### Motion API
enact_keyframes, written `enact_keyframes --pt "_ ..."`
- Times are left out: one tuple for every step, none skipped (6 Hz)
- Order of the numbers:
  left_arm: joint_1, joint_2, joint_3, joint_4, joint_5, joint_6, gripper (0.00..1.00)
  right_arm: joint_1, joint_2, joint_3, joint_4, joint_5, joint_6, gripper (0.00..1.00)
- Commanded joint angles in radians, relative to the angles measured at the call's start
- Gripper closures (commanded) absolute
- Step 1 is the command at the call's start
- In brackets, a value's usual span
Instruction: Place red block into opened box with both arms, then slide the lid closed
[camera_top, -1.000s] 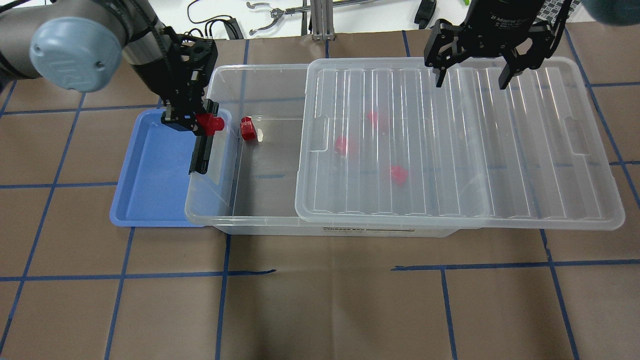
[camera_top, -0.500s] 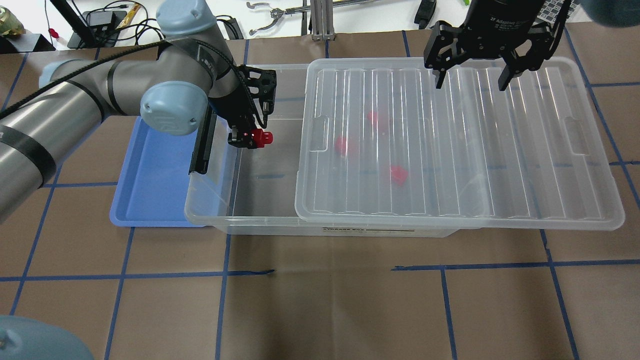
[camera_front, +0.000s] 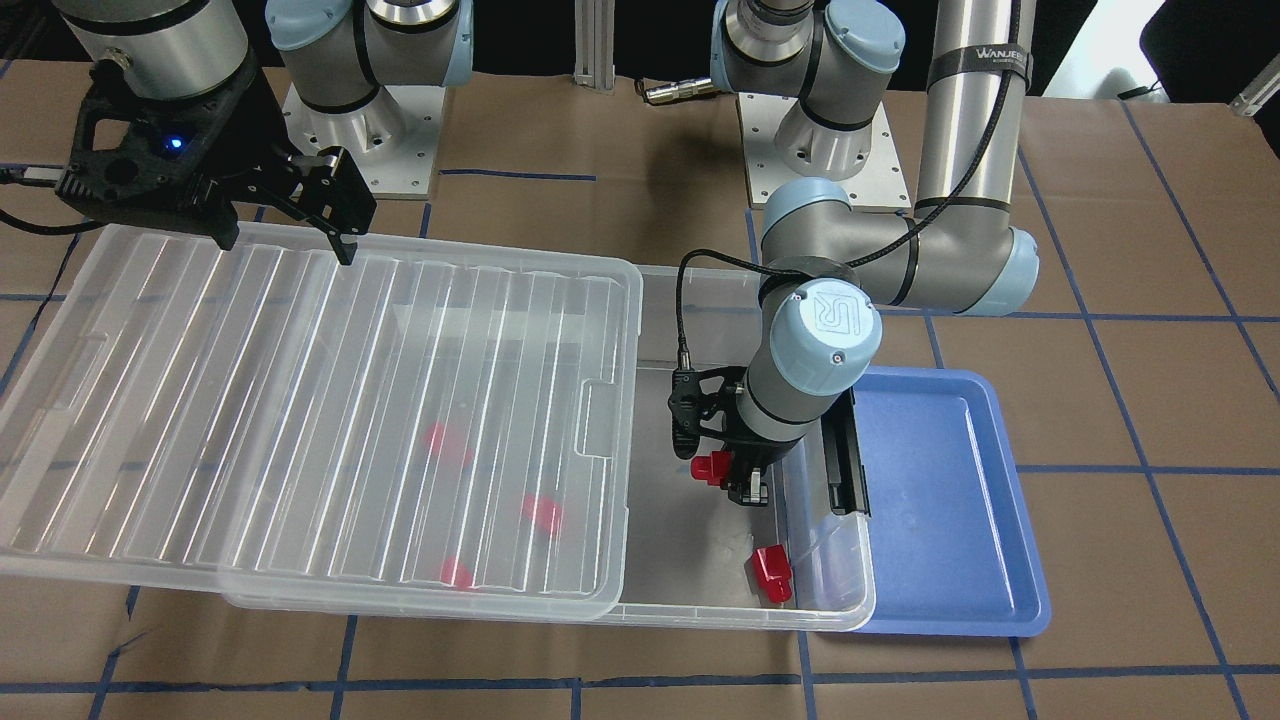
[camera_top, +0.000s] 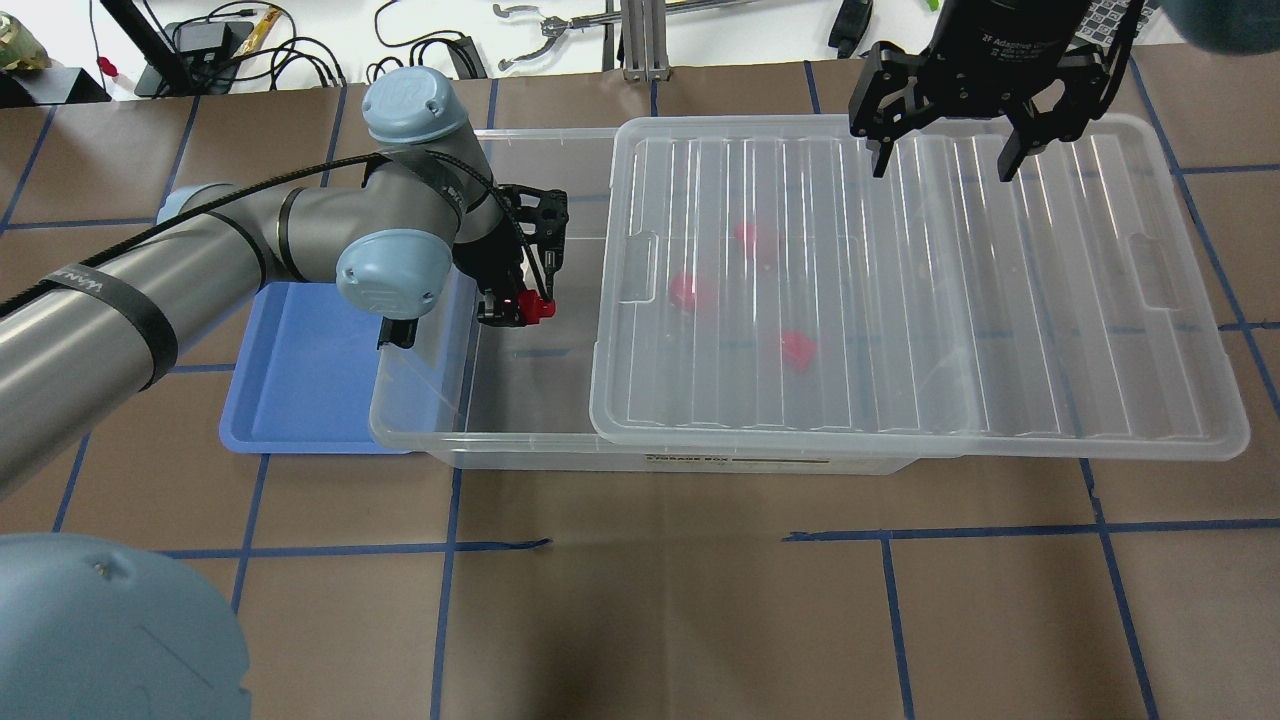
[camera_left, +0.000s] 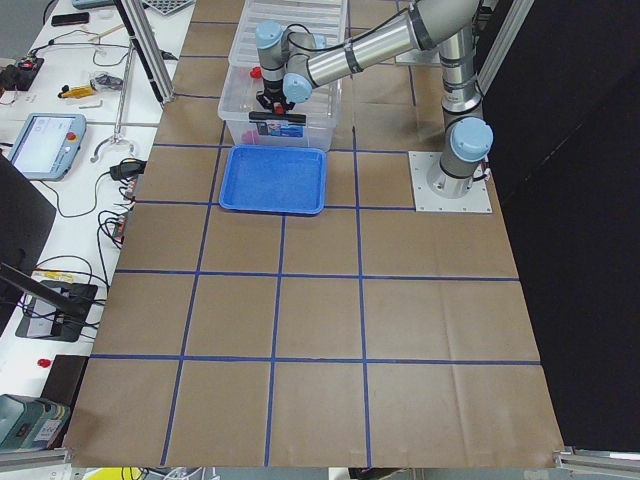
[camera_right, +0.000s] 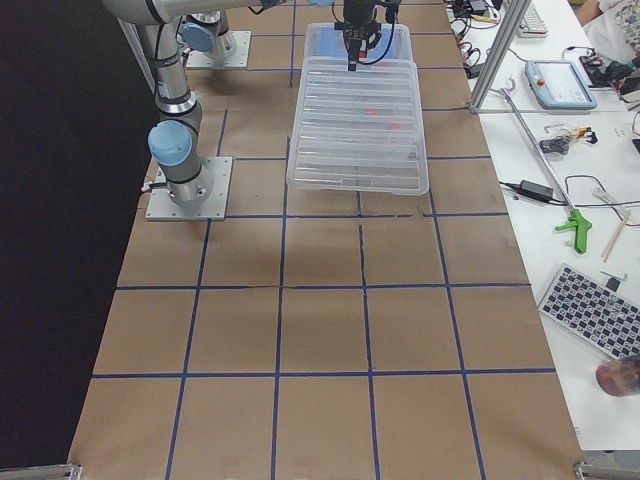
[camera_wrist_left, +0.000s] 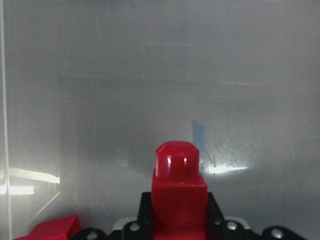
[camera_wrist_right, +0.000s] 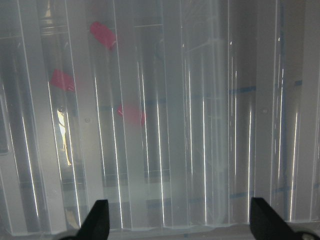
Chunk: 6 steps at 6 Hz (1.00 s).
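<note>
My left gripper (camera_top: 518, 305) is shut on a red block (camera_top: 540, 308), stub pointing away from the fingers, inside the uncovered left end of the clear box (camera_top: 420, 432). The front-facing view shows the same block (camera_front: 708, 467) low over the box floor, and the left wrist view shows it (camera_wrist_left: 179, 192) between the pads. The ribbed clear lid (camera_top: 1000, 300) covers the rest of the box and overhangs its right end. My right gripper (camera_top: 940, 160) hangs open above the lid's far edge, holding nothing.
Another red block (camera_front: 772, 575) lies in the open end near the box wall. Three more (camera_top: 688, 290) (camera_top: 748, 235) (camera_top: 797, 350) show through the lid. A blue tray (camera_top: 300, 380) adjoins the box's left end, beside the black latch bar (camera_front: 845, 460).
My left arm carried the red block from over the box's left wall rightward and down into the open end. The right gripper and lid stayed put.
</note>
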Motion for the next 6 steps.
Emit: enact_keyframes --pt "0.000 -0.018 -0.008 0.016 0.000 -0.002 0.74 0.000 0.000 0.000 0.000 0.001 -0.001 0.00" --pt "-0.002 -0.050 -0.006 0.024 0.000 -0.002 0.68 0.000 0.000 0.000 0.000 0.002 -0.001 0.00" --pt "-0.002 -0.051 -0.006 0.024 0.000 -0.002 0.35 -0.002 0.000 0.000 0.000 0.002 -0.003 0.00" --pt "0.000 -0.044 -0.005 0.012 0.000 -0.028 0.03 -0.005 0.000 0.000 0.002 0.002 -0.003 0.00" --pt "0.006 -0.028 0.019 0.001 0.003 -0.031 0.03 -0.005 0.000 0.000 0.002 0.002 -0.003 0.00" --pt "0.007 0.018 0.053 -0.083 0.002 -0.052 0.03 -0.005 0.000 0.000 0.002 0.002 -0.003 0.00"
